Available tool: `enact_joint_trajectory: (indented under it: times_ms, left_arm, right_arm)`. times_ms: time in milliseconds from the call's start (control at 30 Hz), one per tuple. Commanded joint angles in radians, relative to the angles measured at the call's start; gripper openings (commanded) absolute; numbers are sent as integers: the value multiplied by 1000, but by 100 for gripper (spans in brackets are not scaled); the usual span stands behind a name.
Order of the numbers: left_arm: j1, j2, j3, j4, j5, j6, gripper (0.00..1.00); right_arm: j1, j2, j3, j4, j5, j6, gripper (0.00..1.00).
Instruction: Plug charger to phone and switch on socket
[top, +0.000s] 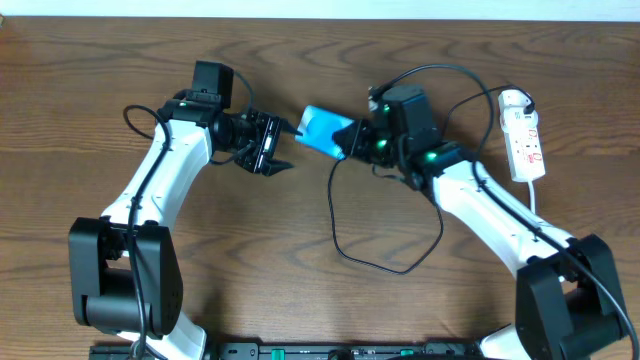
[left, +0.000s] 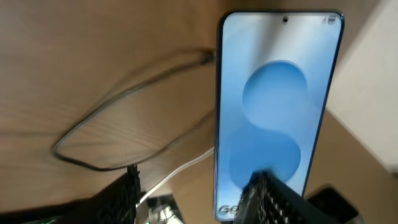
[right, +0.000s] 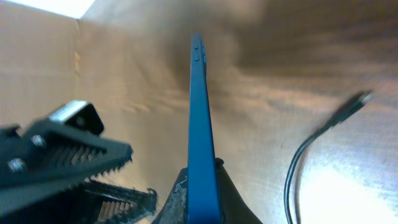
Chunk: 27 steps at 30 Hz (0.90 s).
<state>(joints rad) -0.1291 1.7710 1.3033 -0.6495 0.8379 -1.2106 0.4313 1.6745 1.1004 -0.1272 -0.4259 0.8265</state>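
The phone (top: 322, 128), with its blue screen, is held tilted above the table by my right gripper (top: 350, 142), which is shut on its right end. In the right wrist view the phone (right: 200, 124) shows edge-on between the fingers (right: 200, 202). My left gripper (top: 282, 145) is open just left of the phone's free end. In the left wrist view the phone (left: 273, 106) stands behind one finger of the open jaws (left: 196, 199). The charger cable (top: 332, 210) loops on the table below the phone. Its plug tip (left: 207, 57) lies loose and also shows in the right wrist view (right: 359, 98). The white socket strip (top: 524, 135) lies at the far right.
The socket strip's white cord (top: 533, 195) runs down past my right arm. The black cable loop (top: 385, 268) reaches toward the table's front middle. Thicker black robot cables (top: 440, 70) arch above the right wrist.
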Motion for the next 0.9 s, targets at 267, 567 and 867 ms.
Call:
enact_joint_trajectory:
  times_ms: [267, 567, 867]
  left_arm:
    - [0, -23, 18, 315, 246, 95, 60]
    - [0, -23, 18, 529, 277, 18, 60]
    - [0, -23, 18, 650, 249, -98, 60]
  right_arm:
    - [-57, -111, 21, 148, -14, 302, 2]
    - [-57, -111, 21, 255, -26, 541, 1]
    - [-44, -111, 21, 371, -40, 756, 1]
